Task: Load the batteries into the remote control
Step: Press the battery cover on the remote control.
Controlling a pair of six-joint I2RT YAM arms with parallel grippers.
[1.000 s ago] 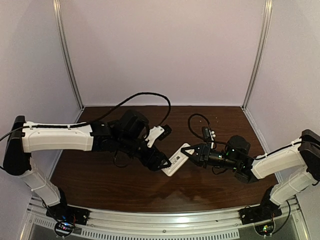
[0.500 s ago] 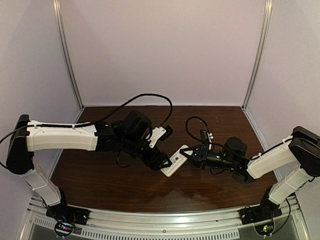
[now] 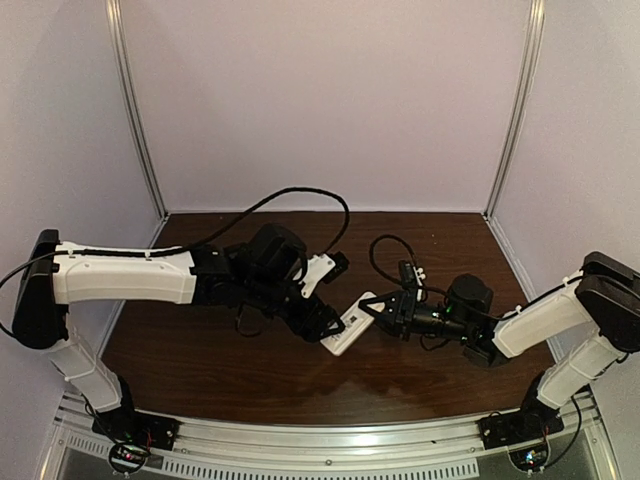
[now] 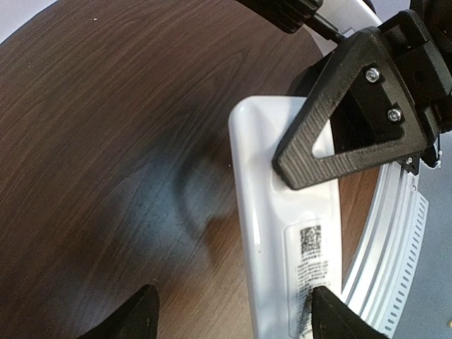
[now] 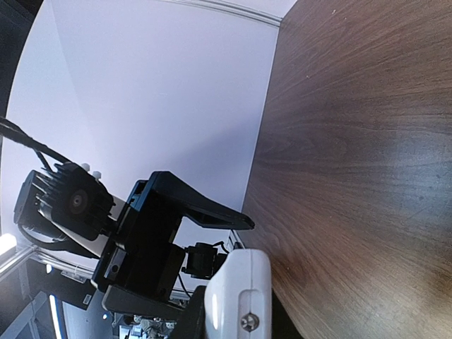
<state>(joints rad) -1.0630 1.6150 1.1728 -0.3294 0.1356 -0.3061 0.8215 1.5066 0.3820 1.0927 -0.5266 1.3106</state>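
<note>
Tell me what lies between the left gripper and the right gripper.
The remote control lies there. The right gripper pinches one end, and the open left gripper stands at the other. The top external view shows it.

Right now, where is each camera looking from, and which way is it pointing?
Top camera: high behind the arms, looking down at the table; both arms show, left end effector and right end effector at the remote.
Left wrist camera: on the left arm, looking down at the remote's label side; its open fingers frame the bottom.
Right wrist camera: on the right arm, looking along the table towards the wall; the remote's end sits at the bottom.
Shared: both wrist cameras see the remote and the other arm's end effector.
</note>
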